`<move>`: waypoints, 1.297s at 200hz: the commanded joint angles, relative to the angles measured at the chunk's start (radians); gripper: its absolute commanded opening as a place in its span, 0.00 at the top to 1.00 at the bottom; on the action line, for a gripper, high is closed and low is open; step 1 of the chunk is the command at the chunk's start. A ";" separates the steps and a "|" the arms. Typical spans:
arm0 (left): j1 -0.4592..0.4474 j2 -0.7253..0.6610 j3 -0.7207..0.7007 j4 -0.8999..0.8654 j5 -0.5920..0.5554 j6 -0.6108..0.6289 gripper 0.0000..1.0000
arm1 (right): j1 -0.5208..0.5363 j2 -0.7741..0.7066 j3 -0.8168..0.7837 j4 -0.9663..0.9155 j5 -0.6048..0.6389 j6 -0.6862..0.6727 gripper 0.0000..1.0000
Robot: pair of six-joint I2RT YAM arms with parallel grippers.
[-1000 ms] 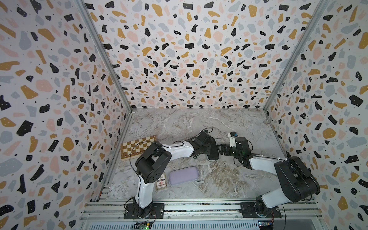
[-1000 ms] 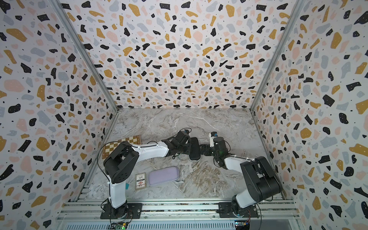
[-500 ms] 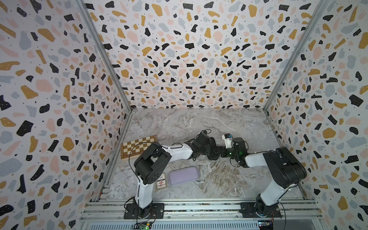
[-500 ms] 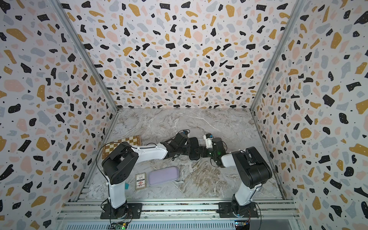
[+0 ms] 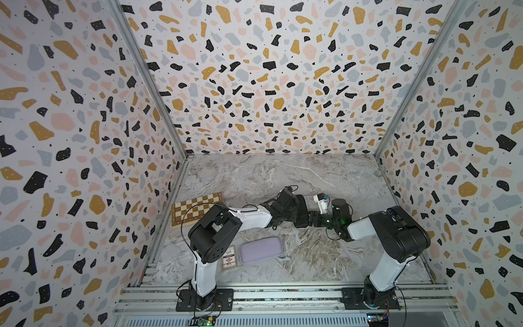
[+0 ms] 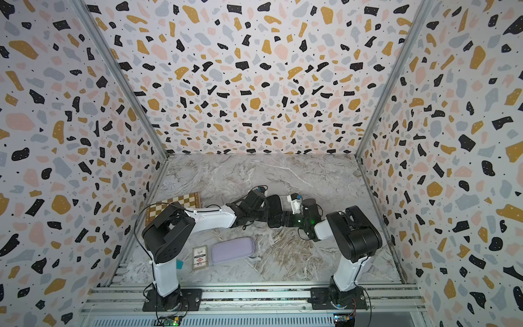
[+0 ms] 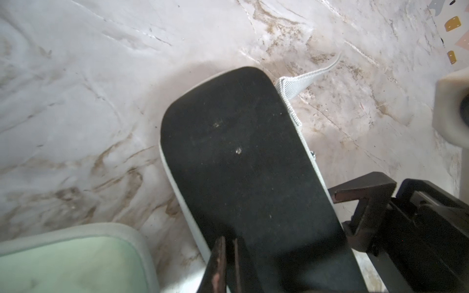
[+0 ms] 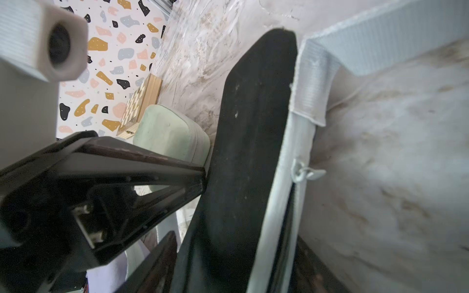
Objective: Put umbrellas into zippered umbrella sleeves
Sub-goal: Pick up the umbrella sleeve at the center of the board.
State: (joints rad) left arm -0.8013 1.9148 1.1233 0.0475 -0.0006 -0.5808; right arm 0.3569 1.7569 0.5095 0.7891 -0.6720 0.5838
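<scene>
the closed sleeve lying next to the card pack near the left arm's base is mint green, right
Not quite: the closed sleeve next to the card pack is lilac, not mint green, as both top views show. The rest of what you say holds.

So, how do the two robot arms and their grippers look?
The left arm and right arm have white links and bulky black joint housings. Thin black cables loop beside them. The left gripper and right gripper have dark, flat, tapering fingers. A green light glows near the right wrist.
</scene>
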 commanded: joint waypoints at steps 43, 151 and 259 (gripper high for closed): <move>-0.003 0.038 -0.037 -0.116 0.021 0.009 0.92 | 0.038 0.017 0.038 0.019 -0.033 0.023 0.40; -0.002 -0.006 -0.027 -0.064 0.028 0.033 0.84 | 0.046 -0.012 0.020 0.017 0.081 -0.011 0.64; 0.000 -0.554 -0.277 0.094 0.047 0.108 0.21 | -0.012 -0.382 -0.088 -0.042 0.170 -0.067 0.66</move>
State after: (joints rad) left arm -0.7990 1.4891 0.9363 0.0654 0.0113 -0.5022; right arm 0.3317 1.4944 0.4152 0.7280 -0.5343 0.5556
